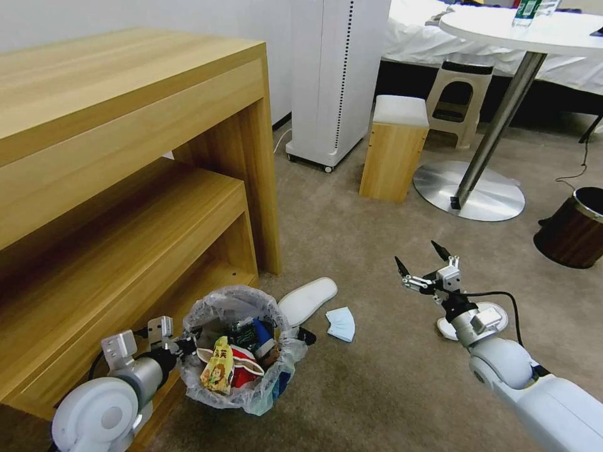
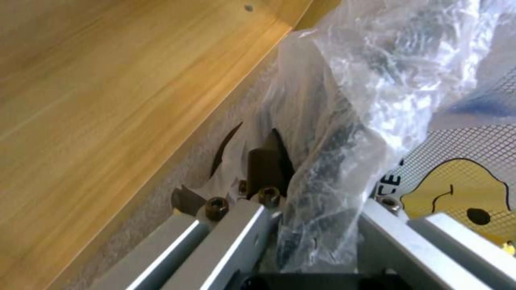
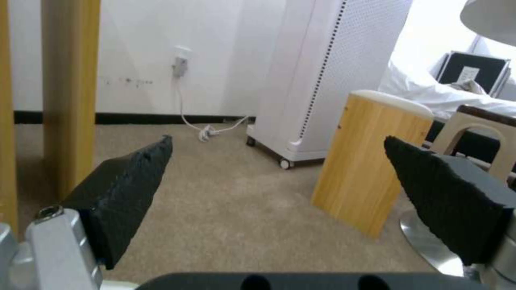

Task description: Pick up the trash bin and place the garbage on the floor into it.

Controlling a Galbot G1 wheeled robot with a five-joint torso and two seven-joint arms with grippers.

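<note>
Left gripper (image 1: 178,344) at near left pinches the plastic-lined rim of the trash bin (image 1: 233,349), which sits on the carpet (image 1: 377,376) against the wooden shelf unit (image 1: 125,207), already stuffed with wrappers. Just right lie a white slipper (image 1: 308,300) and a light-blue face mask (image 1: 341,324), not yet binned. Farther right, the right gripper (image 1: 422,263) hovers with fingers spread wide, apparently free to collect them.
</note>
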